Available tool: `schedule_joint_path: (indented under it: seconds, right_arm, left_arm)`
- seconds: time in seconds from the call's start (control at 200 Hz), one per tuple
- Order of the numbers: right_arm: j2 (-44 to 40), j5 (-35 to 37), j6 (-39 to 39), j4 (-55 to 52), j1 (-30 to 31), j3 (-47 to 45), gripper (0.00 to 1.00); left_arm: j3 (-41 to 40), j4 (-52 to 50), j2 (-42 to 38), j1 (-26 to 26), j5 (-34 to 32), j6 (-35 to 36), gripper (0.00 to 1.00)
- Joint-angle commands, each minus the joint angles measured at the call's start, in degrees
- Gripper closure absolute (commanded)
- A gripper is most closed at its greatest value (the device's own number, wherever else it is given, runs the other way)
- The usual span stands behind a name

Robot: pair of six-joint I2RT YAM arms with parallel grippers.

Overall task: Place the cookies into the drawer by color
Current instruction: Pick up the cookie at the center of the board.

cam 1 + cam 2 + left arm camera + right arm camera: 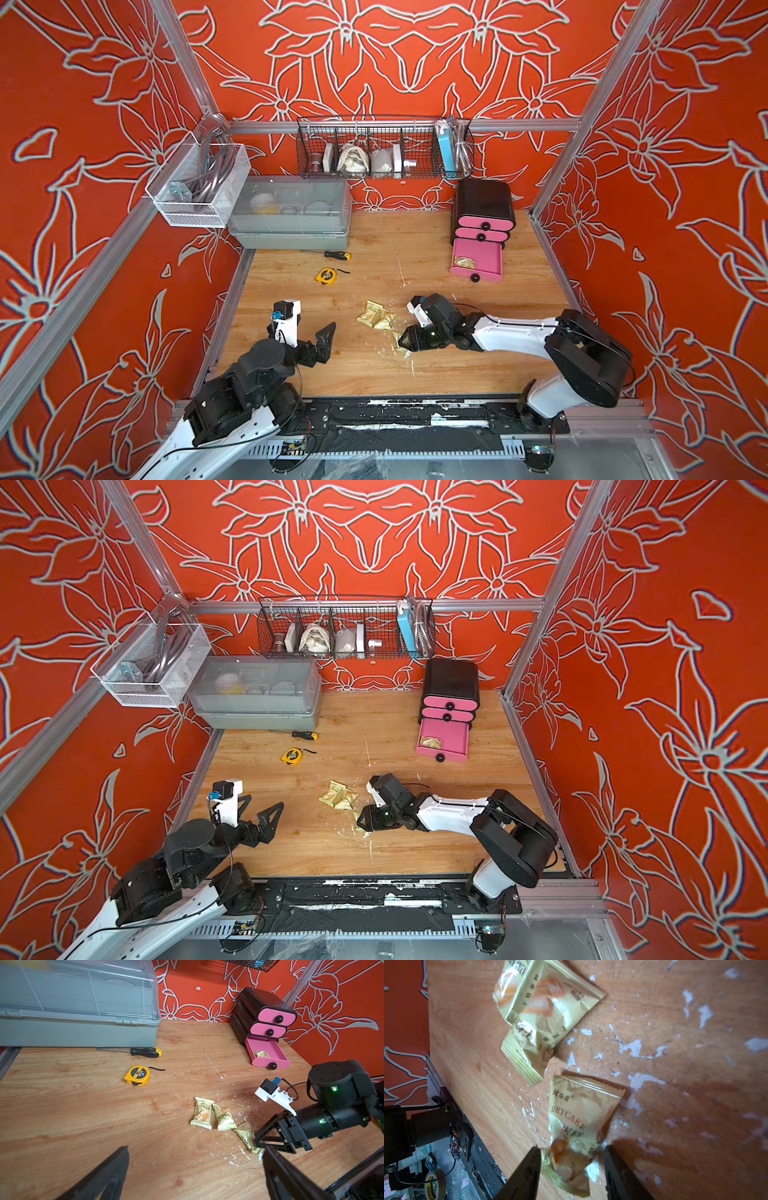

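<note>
Two pale yellow-green cookies lie overlapping mid-table, also seen in the left wrist view. A third cookie packet lies flat on the wood between the fingers of my right gripper. That gripper is open and low over the table, its jaws straddling the packet's end. My left gripper is wide open and empty, to the left of the cookies. The black drawer chest stands at the back right. Its bottom pink drawer is pulled out, with one yellow-green cookie inside; the two upper drawers are shut.
A grey lidded bin sits at the back left, with a screwdriver and a yellow tape measure in front of it. A wire basket and a mesh basket hang on the frame. White flakes litter the wood near the cookies.
</note>
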Motion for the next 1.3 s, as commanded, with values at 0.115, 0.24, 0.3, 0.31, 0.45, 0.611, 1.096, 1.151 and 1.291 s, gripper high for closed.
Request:
schedule_joint_path:
  seconds: [0.115, 0.24, 0.3, 0.31, 0.45, 0.611, 1.096, 1.151, 1.291]
  right_arm:
    - [1.27, -0.27, 0.66, 0.93, 0.66, -2.08, 0.62]
    - [0.05, 1.01, -0.08, -0.84, 0.99, -1.88, 0.76]
    - [-0.86, 1.85, -0.48, -1.88, 1.01, -1.76, 0.82]
    - [-1.01, 1.94, -0.51, -2.03, 1.0, -1.75, 0.82]
    - [-3.36, 2.77, -0.92, -3.04, 1.0, -1.23, 0.91]
    - [-7.83, 6.56, -3.1, -6.58, 1.01, 0.64, 0.94]
    - [-15.74, 16.27, -17.01, -17.72, -12.36, 14.48, 0.98]
    - [-15.69, 14.83, -18.08, -17.72, -16.09, 15.6, 0.98]
    - [-14.56, 14.68, -21.88, -19.53, -23.71, 18.91, 0.98]
  left_arm:
    - [-0.56, 1.01, 0.47, 0.19, -0.18, 0.64, 0.01]
    - [-0.57, 1.01, 0.52, 0.21, -0.17, 0.63, 0.0]
    - [-0.6, 1.01, 0.44, 0.21, -0.19, 0.7, 0.0]
    - [-0.59, 1.01, 0.4, 0.19, -0.15, 0.65, 0.0]
    - [-0.56, 1.01, 0.18, 0.19, -0.19, 0.58, 0.0]
    - [-0.58, 1.01, 0.18, 0.24, -0.19, 0.56, 0.0]
    - [-0.58, 1.1, 0.09, 0.23, 0.12, 0.48, 0.0]
    - [-0.56, 1.1, 0.09, 0.23, 0.19, 0.55, 0.0]
    - [-0.6, 1.1, -0.08, 0.24, 0.17, 0.52, 0.0]
